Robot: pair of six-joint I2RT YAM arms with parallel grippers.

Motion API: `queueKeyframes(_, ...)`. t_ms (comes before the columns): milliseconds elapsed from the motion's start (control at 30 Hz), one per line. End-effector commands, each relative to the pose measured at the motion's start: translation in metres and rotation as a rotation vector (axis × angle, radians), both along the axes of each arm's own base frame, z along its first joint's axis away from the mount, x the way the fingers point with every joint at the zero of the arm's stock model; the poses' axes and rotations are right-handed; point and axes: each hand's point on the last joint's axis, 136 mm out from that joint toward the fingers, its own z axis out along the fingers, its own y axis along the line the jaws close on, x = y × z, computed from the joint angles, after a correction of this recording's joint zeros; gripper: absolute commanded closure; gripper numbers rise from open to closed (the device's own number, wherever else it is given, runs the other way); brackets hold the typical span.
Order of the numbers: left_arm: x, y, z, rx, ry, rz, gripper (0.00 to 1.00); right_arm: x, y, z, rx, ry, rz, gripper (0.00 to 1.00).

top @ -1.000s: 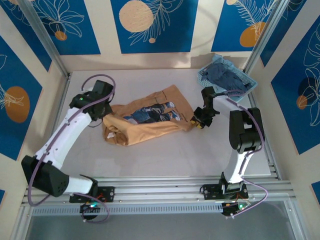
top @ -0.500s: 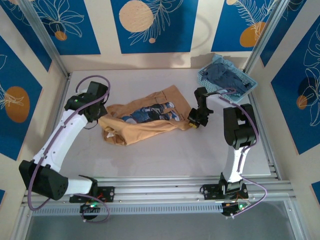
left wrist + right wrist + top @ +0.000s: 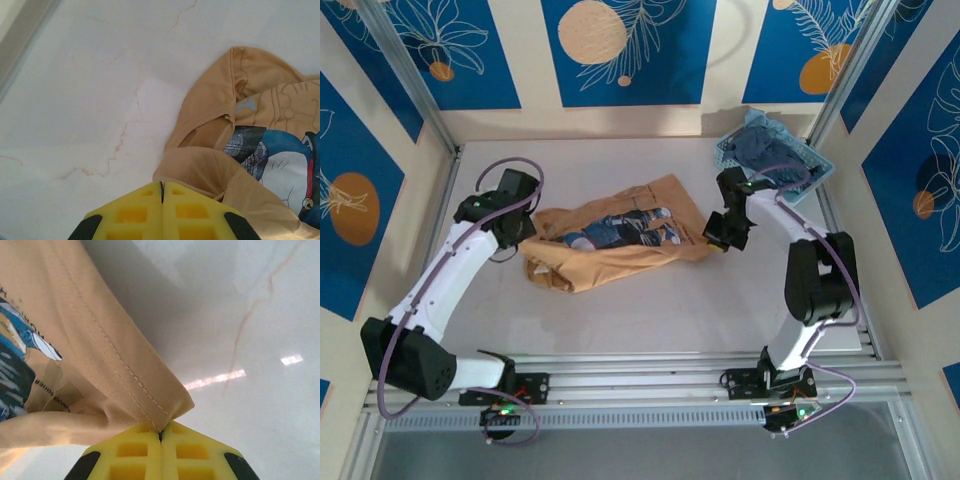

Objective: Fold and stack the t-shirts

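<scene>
Top external view: I have the tan-orange t-shirt (image 3: 620,243) lying crumpled on the bench (image 3: 620,325) between my two pincers, print side up. The slate-blue t-shirt (image 3: 767,150) is heaped in the light blue basket (image 3: 723,152), beyond the right pincer and well apart from it.
Left pincer (image 3: 526,234): closed flush, at the collar end of the shirt. In the left wrist view a rolled fold of cloth lies against the front of the pads (image 3: 195,212), ahead and to the right. I cannot tell whether any fabric is actually caught.
Right pincer (image 3: 717,238): clamped on the hem corner. In the right wrist view the stitched hem (image 3: 125,375) runs straight into the seam between the pads, and the shirt trails away up and to the left.
Step in hand: my reading is that I am spreading the first shirt flat. Nothing is folded or stacked yet, so the task is at an early stage.
Next move: I need the two pincers drawn apart, low over the bench, to pull the wrinkles out. First I would check the left grip, and if it is empty, reopen and take the collar edge.
Risk: a one-sided pull would only drag the shirt.
</scene>
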Motion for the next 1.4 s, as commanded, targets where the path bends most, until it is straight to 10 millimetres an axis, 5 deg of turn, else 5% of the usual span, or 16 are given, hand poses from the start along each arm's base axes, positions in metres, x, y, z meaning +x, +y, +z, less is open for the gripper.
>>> queueKeyframes(0,-0.001,0.0,-0.008,-0.014,0.016,-0.005,1.0,-0.038,-0.008,0.003,-0.008,0.126,0.057,1.0)
queueKeyframes(200,0.0,-0.002,-0.016,-0.02,0.033,-0.013,1.0,-0.032,0.0,0.002,0.023,0.195,0.101,1.0)
queueKeyframes(400,0.002,-0.001,-0.017,0.007,0.045,-0.029,1.0,0.024,0.038,-0.043,0.061,0.275,0.122,1.0)
queueKeyframes(500,0.003,0.001,-0.015,0.025,0.049,-0.034,1.0,0.042,0.049,-0.053,0.046,0.29,0.121,0.81)
queueKeyframes(600,0.003,0.002,-0.013,0.033,0.047,-0.038,1.0,0.052,0.051,-0.042,0.043,0.229,0.108,0.68)
queueKeyframes(733,0.0,0.004,-0.014,0.037,0.051,-0.036,1.0,0.039,0.034,-0.015,0.02,0.123,0.069,0.59)
queueKeyframes(833,-0.001,0.002,-0.018,0.025,0.053,-0.036,1.0,0.014,0.017,-0.012,0.028,0.107,0.019,0.58)
queueKeyframes(967,0.001,-0.001,-0.02,0.011,0.055,-0.039,1.0,-0.006,0.02,-0.019,0.139,0.116,-0.044,0.58)
queueKeyframes(1167,0.005,-0.005,-0.019,-0.006,0.05,-0.051,1.0,0.007,0.041,-0.024,0.31,0.15,-0.204,0.58)
queueKeyframes(1367,0.003,-0.005,-0.016,-0.012,0.042,-0.048,1.0,0.011,0.041,-0.031,0.408,0.217,-0.425,0.58)
